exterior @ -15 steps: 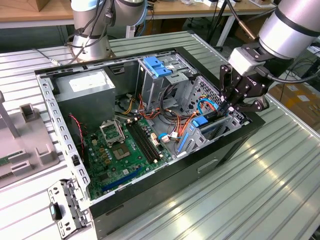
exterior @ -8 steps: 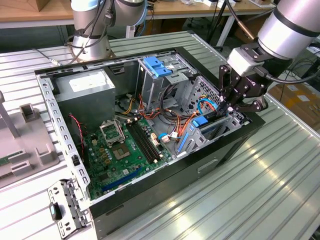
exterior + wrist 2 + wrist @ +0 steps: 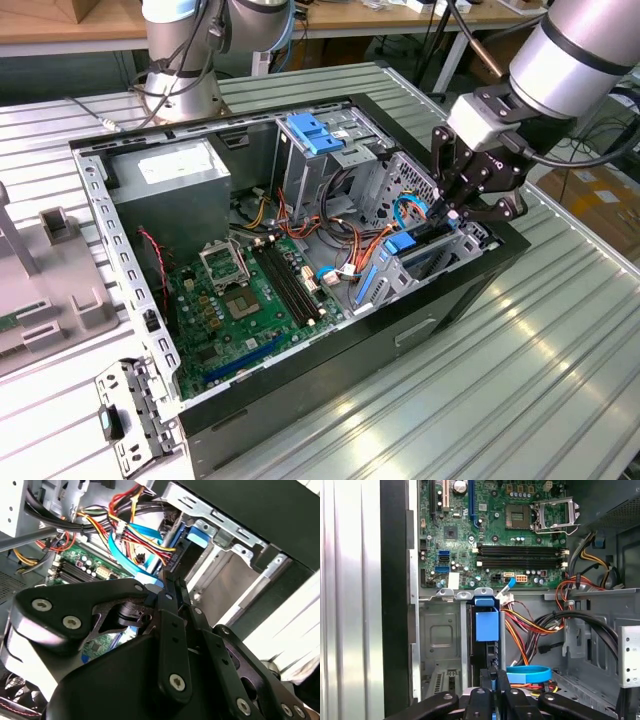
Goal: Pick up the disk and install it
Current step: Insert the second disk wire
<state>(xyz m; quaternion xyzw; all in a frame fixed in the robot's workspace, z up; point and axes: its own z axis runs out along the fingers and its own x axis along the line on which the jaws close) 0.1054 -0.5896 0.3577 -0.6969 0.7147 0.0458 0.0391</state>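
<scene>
Pincer [image 3: 455,212] of the arm lowered into the open computer case [image 3: 300,380], at the case's end toward the exterior view's right. Its black fingers [image 3: 493,677] stand narrow, closed on the top edge of the disk [image 3: 487,650], which sits upright on edge in a slot of the grey metal drive bay [image 3: 425,262]. In the first wrist view the disk appears as a thin dark slab with a blue rail [image 3: 486,619] on its edge, running away from the fingers toward the motherboard [image 3: 495,535]. Bundle of red, orange and yellow cables [image 3: 530,630] just beside the disk, with a light blue flat cable [image 3: 530,673] looped near the fingers. In the exterior view, grey power supply [image 3: 170,195] at the case's left far corner; metal cage with a blue cap [image 3: 315,135] at the far side. Case resting on a ribbed metal surface [image 3: 500,380].
</scene>
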